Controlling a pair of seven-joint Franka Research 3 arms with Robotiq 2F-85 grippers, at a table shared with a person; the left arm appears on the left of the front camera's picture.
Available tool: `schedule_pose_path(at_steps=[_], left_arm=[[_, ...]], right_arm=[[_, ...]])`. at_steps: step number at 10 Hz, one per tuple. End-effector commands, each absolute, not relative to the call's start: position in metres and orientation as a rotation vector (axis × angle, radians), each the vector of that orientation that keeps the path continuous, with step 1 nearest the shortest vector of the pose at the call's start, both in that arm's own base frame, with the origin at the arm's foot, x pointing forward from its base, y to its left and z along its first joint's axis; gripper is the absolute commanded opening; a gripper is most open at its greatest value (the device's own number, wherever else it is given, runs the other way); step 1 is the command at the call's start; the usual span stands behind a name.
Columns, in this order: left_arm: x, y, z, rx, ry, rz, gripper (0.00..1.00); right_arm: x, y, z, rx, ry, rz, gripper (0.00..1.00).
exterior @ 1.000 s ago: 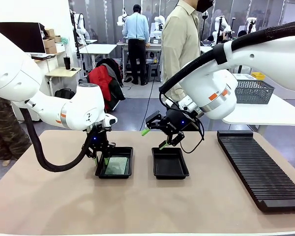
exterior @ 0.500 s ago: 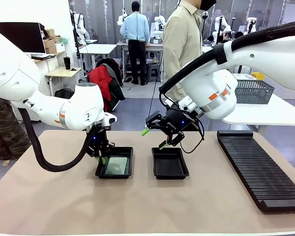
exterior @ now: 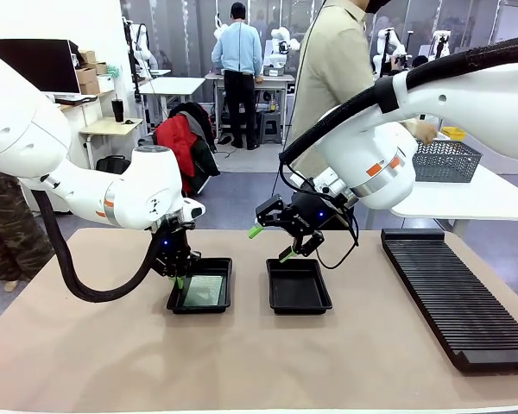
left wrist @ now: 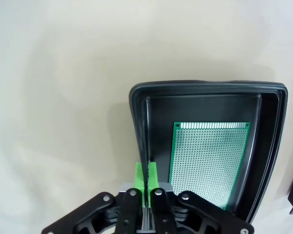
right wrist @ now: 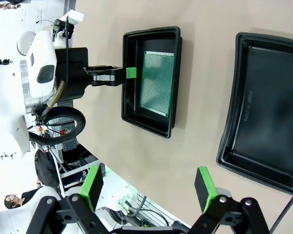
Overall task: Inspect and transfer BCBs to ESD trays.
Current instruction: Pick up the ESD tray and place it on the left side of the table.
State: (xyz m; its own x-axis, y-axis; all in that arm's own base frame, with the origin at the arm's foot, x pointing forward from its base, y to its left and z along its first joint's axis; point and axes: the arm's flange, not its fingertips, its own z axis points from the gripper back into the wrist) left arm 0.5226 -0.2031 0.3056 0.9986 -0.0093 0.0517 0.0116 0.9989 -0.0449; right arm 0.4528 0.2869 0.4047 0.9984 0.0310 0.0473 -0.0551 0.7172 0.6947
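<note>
Left claw (left wrist: 146, 168) has clenched the black tray's (left wrist: 210, 87) flared rim (right claw (right wrist: 147, 176) released).

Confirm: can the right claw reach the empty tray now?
Probably yes. The right claw hangs open above the far rim of the empty tray, with nothing between; the left claw is off at the other tray, shut on its rim.

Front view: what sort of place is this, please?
Probably an electronics or robotics lab workshop: a black ESD tray holding a green perforated board, a long slotted rack on the table, and work benches behind.
</note>
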Motion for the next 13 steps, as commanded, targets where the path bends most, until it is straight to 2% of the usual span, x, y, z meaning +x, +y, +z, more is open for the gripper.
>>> schedule_pose_path(at_steps=[1,6,7,13], left_arm=[[0.520,-0.197,0.305,-0.074,-0.056,-0.020,0.00],[0.523,-0.203,0.306,-0.046,-0.051,-0.009,0.00],[0.523,-0.203,0.306,-0.056,-0.048,-0.012,0.03],[0.532,-0.149,0.323,-0.207,-0.064,-0.051,0.03]], right_arm=[[0.452,0.286,0.406,0.771,-0.034,0.044,1.00],[0.452,0.286,0.406,0.771,-0.034,0.044,1.00],[0.452,0.286,0.406,0.771,-0.034,0.044,1.00],[0.452,0.286,0.406,0.771,-0.034,0.044,1.00]])
